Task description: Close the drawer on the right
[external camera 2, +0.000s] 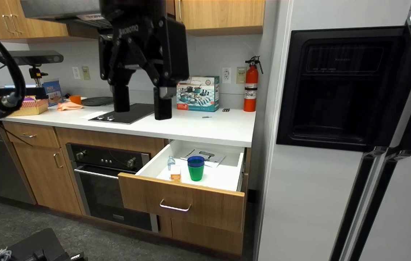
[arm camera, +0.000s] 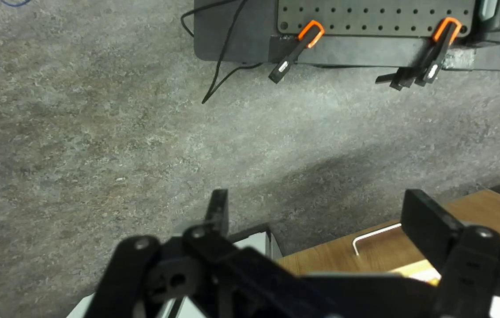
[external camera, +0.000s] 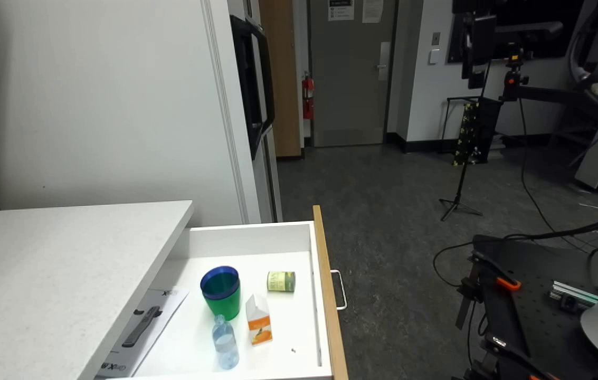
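The drawer stands pulled out below the white countertop, its light wood front [external camera: 329,295] facing the floor area; the front also shows in an exterior view [external camera 2: 209,212]. Its thin metal bar handle [external camera 2: 175,208] also shows in the wrist view [arm camera: 375,233]. My gripper [external camera 2: 142,106] is open and empty, fingers pointing down, and hangs in the air higher than the drawer. In the wrist view my gripper's spread fingers [arm camera: 316,206] have floor and drawer front behind them. The gripper does not touch the drawer; much of the drawer is hidden behind the gripper in the wrist view.
Inside the drawer are stacked green and blue cups [external camera: 223,301], a bottle [external camera: 225,343], a carton [external camera: 259,322], a can [external camera: 281,281] and a paper sheet [external camera: 145,327]. A tall fridge [external camera 2: 299,203] stands beside it. The countertop [external camera 2: 223,127] overhangs the drawer. The robot's dark table [arm camera: 342,48] stands opposite.
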Robot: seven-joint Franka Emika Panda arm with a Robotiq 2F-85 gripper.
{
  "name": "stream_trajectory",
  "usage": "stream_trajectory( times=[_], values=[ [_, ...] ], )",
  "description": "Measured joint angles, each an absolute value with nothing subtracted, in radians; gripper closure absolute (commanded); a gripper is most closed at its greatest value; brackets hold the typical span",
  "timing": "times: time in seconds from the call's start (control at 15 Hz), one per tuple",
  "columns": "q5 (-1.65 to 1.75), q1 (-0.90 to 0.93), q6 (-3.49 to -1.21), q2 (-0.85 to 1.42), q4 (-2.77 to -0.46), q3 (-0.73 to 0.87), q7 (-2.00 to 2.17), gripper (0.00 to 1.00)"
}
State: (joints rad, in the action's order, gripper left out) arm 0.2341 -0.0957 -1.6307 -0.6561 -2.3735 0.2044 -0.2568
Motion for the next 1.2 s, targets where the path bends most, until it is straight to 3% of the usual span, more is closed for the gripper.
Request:
stream_trajectory(
  times=[0.53, 1.2],
  values=[
    [0.2, -0.094, -1.811, -0.524, -2.418, 0.177, -0.201, 0.0],
    [0.201, -0.097, -1.814, -0.484, -2.418, 0.155, -0.184, 0.0]
  ],
)
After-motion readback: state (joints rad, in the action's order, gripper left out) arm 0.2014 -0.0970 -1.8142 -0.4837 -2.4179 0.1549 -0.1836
